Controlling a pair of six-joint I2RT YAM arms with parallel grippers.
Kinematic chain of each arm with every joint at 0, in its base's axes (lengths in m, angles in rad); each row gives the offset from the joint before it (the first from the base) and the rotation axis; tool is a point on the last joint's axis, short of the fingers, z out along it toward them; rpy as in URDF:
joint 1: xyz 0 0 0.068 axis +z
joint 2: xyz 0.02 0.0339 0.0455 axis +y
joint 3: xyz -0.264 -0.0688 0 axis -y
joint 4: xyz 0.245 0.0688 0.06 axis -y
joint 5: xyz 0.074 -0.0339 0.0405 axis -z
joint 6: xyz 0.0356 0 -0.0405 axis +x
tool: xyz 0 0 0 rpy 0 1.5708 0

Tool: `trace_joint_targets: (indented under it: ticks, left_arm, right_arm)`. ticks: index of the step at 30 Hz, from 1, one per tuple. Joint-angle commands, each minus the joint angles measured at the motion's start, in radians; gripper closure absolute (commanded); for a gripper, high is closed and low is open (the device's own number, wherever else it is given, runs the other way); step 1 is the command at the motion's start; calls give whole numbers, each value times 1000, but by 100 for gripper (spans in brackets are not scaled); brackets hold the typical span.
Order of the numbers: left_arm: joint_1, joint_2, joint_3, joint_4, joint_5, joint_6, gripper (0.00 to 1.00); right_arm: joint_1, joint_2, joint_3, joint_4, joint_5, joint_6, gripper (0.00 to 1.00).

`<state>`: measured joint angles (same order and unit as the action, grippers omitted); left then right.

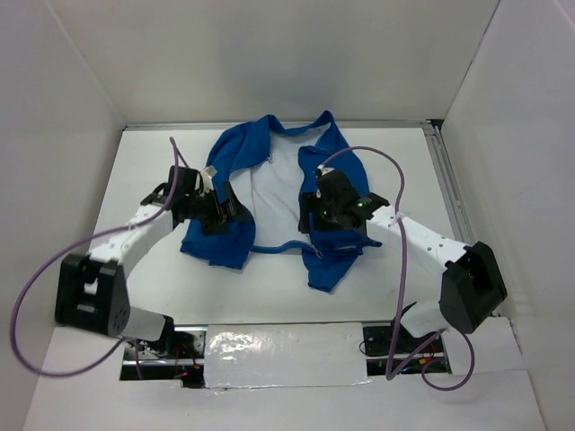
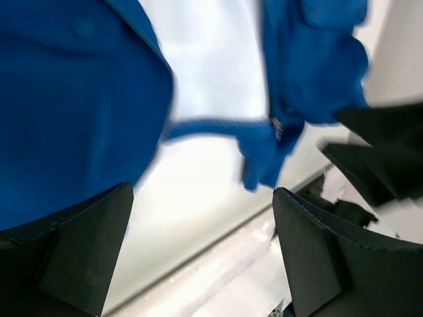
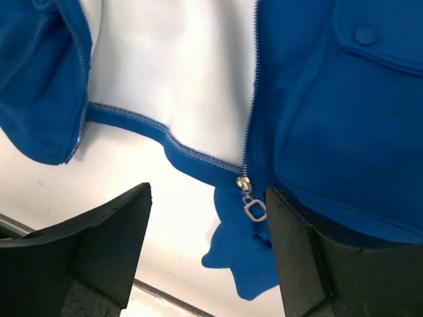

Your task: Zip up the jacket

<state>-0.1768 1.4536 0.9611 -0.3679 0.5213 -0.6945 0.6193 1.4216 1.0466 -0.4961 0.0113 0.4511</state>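
Above the spread-open royal-blue fabric jacket (image 1: 229, 166) on the white counter (image 1: 404, 162), the left end effector (image 2: 201, 195) and right end effector (image 3: 208, 191) both gape wide.

Jacket (image 3: 344, 99) soft matt cloth; zipper pull (image 3: 253, 210) shiny metal.

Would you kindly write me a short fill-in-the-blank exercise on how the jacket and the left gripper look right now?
1. The royal-blue soft fabric jacket lies unzipped, showing its ____ lining.
2. Its silver zipper pull sits at the ____, far from the collar.
3. The left gripper stands with its jaws wide ____.
Missing words: white; hem; open.
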Motion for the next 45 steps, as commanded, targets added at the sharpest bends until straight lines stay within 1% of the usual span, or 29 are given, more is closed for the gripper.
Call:
trace_joint_targets:
  ticks: [1,2,4,6,7,8,11,12,13,15,18,20,21,22,24,26,29,30,32,33,35,36,39,41,42,43,44,45]
  left_arm:
    - [-10,-177,-92,-81,-60,-66,1]
    - [-6,-237,-111,-91,-60,-80,1]
    - [-3,-297,-154,-123,-66,-122,1]
    - [-6,-324,-185,-132,-69,-146,1]
    - [-6,-332,-211,-144,-69,-149,1]
    - [-7,-346,-223,-149,-70,-157,1]
    - [-9,-364,-275,-155,-67,-177,1]
    - [-10,-372,-300,-151,-66,-178,1]
    - [-7,-381,-312,-140,-52,-180,1]
    - [-1,-395,-331,-131,-41,-180,1]
    - [2,-412,-331,-131,-40,-175,1]
    - [0,-423,-329,-135,-47,-177,1]
    - [-1,-429,-332,-134,-44,-177,1]
    - [-1,-433,-335,-131,-41,-178,1]
    - [-3,-444,-344,-123,-32,-180,1]
    - [-4,-453,-351,-124,-23,-181,1]
    - [-6,-479,-355,-135,-26,-189,1]
    - [-7,-496,-357,-137,-29,-194,1]
    - [-4,-515,-360,-144,-30,-204,1]
    - [-4,-533,-361,-158,-44,-211,1]
    - [-3,-548,-366,-175,-66,-235,1]
    - [-3,-561,-364,-195,-81,-243,1]
    - [16,-579,-372,-224,-93,-264,1]
    - [25,-581,-377,-227,-83,-264,1]
    - [28,-581,-383,-226,-67,-254,1]
    - [30,-579,-386,-224,-63,-255,1]
    - [33,-581,-392,-221,-57,-255,1]
    - [34,-582,-403,-215,-38,-247,1]
  right_arm:
    - [19,17,1,-2,12,20,25]
    - [23,36,9,-4,16,27,25]
    - [23,106,38,-4,18,40,26]
    - [26,170,49,8,33,41,28]
    - [23,195,56,5,51,56,32]
    - [17,235,72,-2,68,69,33]
    - [2,286,76,-2,98,84,38]
    - [-3,295,78,-5,105,96,47]
    - [-6,304,84,-12,130,106,53]
    - [-12,304,87,-25,133,112,71]
    - [-10,245,70,-18,130,118,77]
    - [-7,174,56,-27,136,127,81]
    - [-1,153,59,-41,142,132,100]
    - [3,107,62,-79,163,149,100]
    - [17,64,94,-136,196,135,100]
    - [40,-4,122,-228,231,118,100]
    - [112,-52,188,-312,181,51,100]
    - [161,-47,214,-318,158,34,100]
    - [215,-15,236,-317,142,26,100]
    - [239,37,248,-306,78,11,100]
    - [296,106,254,-245,12,-2,100]
    - [312,181,260,-222,-41,-6,100]
    - [336,320,283,-152,-72,23,100]
    - [342,367,279,-118,-94,35,99]
    - [346,381,267,-67,-121,32,93]
    - [352,376,244,-44,-141,28,80]
    - [355,364,228,-24,-167,24,74]
    - [361,318,205,29,-201,23,66]
